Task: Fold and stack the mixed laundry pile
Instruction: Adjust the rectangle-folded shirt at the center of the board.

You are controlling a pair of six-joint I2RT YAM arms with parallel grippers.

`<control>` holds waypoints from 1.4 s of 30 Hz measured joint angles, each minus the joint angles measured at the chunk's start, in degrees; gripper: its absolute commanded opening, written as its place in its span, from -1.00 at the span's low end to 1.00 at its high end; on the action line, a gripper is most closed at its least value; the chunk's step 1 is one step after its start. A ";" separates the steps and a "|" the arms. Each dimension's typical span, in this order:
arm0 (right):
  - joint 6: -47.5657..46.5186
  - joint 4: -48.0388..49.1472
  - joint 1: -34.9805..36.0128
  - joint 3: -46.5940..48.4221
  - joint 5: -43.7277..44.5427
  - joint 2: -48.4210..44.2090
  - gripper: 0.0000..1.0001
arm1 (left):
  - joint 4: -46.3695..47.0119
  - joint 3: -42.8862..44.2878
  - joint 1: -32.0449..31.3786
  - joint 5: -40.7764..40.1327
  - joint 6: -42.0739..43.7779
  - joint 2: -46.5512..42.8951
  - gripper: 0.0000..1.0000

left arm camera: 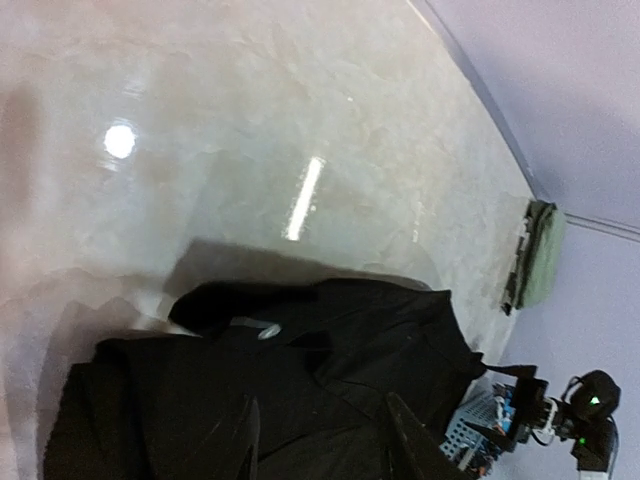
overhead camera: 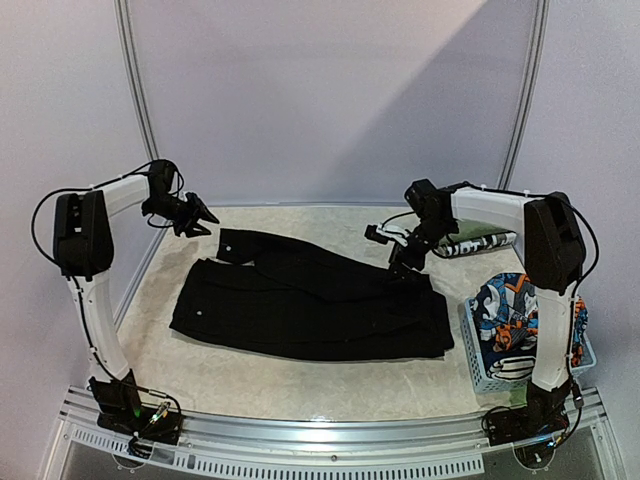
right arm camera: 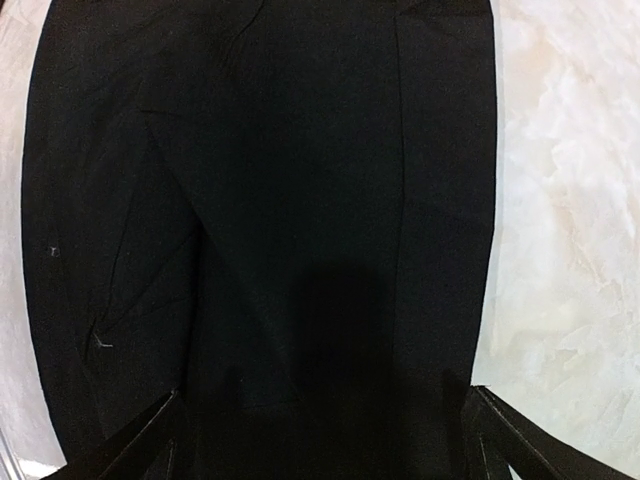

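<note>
A large plain black garment (overhead camera: 310,305) lies spread flat across the middle of the table. An orange-blue-white cartoon-print garment (overhead camera: 505,305) sits in the basket at the right. My left gripper (overhead camera: 197,217) hovers off the black garment's far left corner, apart from the cloth. In the left wrist view its fingers (left arm camera: 415,445) stand apart with nothing between them, and the black garment (left arm camera: 300,390) lies below. My right gripper (overhead camera: 405,257) hangs over the garment's far right part. Its fingers (right arm camera: 510,445) are spread wide over the black cloth (right arm camera: 300,200), empty.
A pale blue lattice basket (overhead camera: 480,368) stands at the right near edge. A folded olive-green cloth (overhead camera: 480,240) lies at the far right on a black-and-white printed piece. Straight rails edge the marble-look tabletop (overhead camera: 300,385).
</note>
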 measured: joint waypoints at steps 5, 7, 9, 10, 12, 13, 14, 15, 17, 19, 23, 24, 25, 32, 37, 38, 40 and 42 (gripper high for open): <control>0.39 -0.92 -0.02 0.00 -0.09 0.09 0.92 | -1.16 -2.91 -1.90 -8.68 7.58 -1.99 -0.09; 0.61 -1.25 -0.02 -0.04 -0.20 0.09 0.92 | 0.22 -6.34 -2.91 -10.40 10.05 -3.34 -0.07; 0.83 -1.29 -0.02 -0.04 -0.39 0.09 0.92 | 1.05 -8.48 -3.34 -11.13 11.21 -3.58 -0.06; 0.98 -1.40 -0.02 -0.04 -0.52 0.09 0.92 | 1.29 -9.03 -3.56 -11.32 11.56 -3.21 -0.05; 1.20 -1.64 -0.02 0.02 -0.79 0.09 0.92 | 2.08 -8.79 -3.69 -11.39 11.74 -1.77 -0.04; 1.29 -1.70 0.00 0.07 -0.90 0.15 0.92 | 2.47 -7.96 -3.67 -11.41 11.67 -0.57 -0.04; 1.36 -1.70 0.00 0.13 -0.98 0.20 0.92 | 2.89 -6.71 -3.67 -11.50 11.30 0.94 -0.04; 1.49 -1.73 -0.02 0.13 -1.09 0.26 0.92 | 3.37 -5.64 -3.67 -11.61 10.93 2.21 -0.04; 1.68 -1.95 -0.02 0.13 -1.20 0.35 0.92 | 5.18 -3.50 -3.67 -11.74 9.31 5.11 -0.06; 1.73 -2.14 -0.02 0.13 -1.20 0.39 0.92 | 7.54 -2.03 -3.67 -11.80 6.93 7.58 -0.09; 1.90 -2.32 -0.02 0.11 -1.20 0.39 0.92 | 10.58 2.19 -3.67 -11.76 1.90 12.55 -0.25; 1.92 -2.40 -0.02 0.11 -1.20 0.39 0.92 | 11.17 2.99 -3.67 -11.69 1.03 13.22 -0.32; 1.95 -2.49 -0.02 0.09 -1.20 0.39 0.92 | 11.87 3.80 -3.67 -11.87 -0.09 13.86 -0.41; 2.32 -2.49 0.00 0.04 -1.18 0.39 0.91 | 15.58 3.87 -3.67 -11.04 -5.18 15.04 -1.00; 2.73 -2.45 -0.02 0.04 -0.83 0.39 0.91 | 20.24 -1.68 -3.72 -10.40 -8.44 11.78 -1.00; 2.91 -2.40 0.00 0.04 -0.50 0.39 0.91 | 20.41 -3.34 -3.76 -10.43 -8.98 10.03 -1.00; 3.41 -2.23 -0.02 0.04 0.39 0.39 0.91 | 20.52 -6.05 -3.93 -10.60 -9.86 5.60 -1.00; 3.72 -1.97 -0.02 0.04 1.33 0.39 0.90 | 20.50 -7.69 -4.22 -10.67 -10.69 0.55 -1.00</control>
